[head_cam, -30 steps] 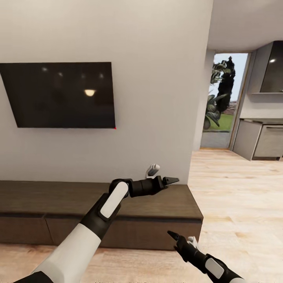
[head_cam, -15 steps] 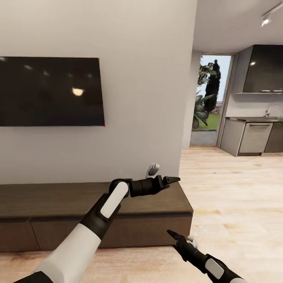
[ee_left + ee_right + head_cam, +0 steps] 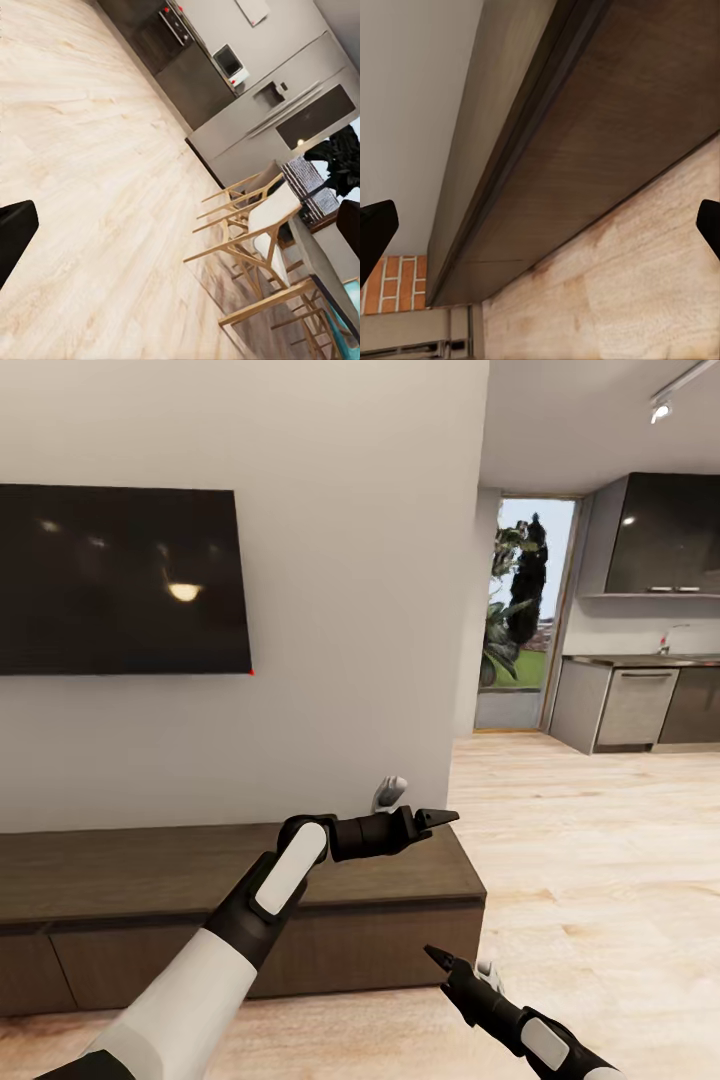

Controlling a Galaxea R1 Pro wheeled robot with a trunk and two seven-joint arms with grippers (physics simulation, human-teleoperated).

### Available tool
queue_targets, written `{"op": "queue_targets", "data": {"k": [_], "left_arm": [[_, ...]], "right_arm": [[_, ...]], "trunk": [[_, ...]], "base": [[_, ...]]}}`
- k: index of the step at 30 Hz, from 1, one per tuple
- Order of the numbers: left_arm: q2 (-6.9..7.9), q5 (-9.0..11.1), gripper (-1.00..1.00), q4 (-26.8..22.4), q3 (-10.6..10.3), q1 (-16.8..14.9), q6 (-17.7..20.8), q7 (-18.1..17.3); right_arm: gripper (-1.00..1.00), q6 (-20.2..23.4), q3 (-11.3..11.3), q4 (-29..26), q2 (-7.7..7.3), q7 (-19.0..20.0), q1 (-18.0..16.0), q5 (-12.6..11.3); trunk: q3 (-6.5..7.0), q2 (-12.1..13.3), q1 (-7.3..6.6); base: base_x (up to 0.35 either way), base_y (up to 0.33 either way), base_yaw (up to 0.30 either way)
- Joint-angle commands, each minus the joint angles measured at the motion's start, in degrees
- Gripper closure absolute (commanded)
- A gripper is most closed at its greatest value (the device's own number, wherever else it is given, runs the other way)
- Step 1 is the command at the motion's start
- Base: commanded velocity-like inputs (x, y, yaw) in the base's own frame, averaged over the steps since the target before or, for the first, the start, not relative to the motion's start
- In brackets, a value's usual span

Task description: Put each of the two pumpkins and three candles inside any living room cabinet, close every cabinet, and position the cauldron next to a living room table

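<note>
The cabinet [image 3: 150, 870], a long low dark-brown TV unit, runs along the white wall with its drawer fronts shut and its top bare. My left gripper [image 3: 415, 807] hangs open and empty above the cabinet's right end. Lower down, my right gripper [image 3: 462, 965] is open and empty over the floor in front of the cabinet's right corner. The right wrist view looks along the cabinet [image 3: 585, 150] front and top edge, with both fingertips far apart. No pumpkins, candles, cauldron or coffee table are in view.
A black TV [image 3: 110, 580] hangs on the wall above the cabinet. Light wooden floor [image 3: 600, 840] stretches right to a kitchen [image 3: 640, 705] and a glass door [image 3: 515, 620] with plants. The left wrist view holds wooden dining chairs [image 3: 255, 240] and kitchen units [image 3: 195, 67].
The camera has turned to the right: TV and cabinet slid left in the picture and more of the kitchen came into sight. Both arms hold the same pose.
</note>
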Motion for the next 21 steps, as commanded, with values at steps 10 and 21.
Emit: {"op": "queue_targets", "data": {"k": [10, 21], "left_arm": [[-0.02, -0.11, -1.0, -0.03, 0.1, -0.04, 0.19, -0.2], [-0.02, 0.02, -1.0, 0.16, 0.37, 0.03, -1.52, -0.15]], "right_arm": [[-1.0, 0.62, 0.01, 0.16, -0.04, 4.43, 0.0, -0.41], [-1.0, 0.49, 0.23, 0.08, 0.05, 4.89, -0.02, 0.0]], "trunk": [[-1.86, -4.05, 2.2], [-2.22, -4.85, 2.64]], "base": [[0.009, 0.0, 0.0], [0.0, 0.0, 0.0]]}}
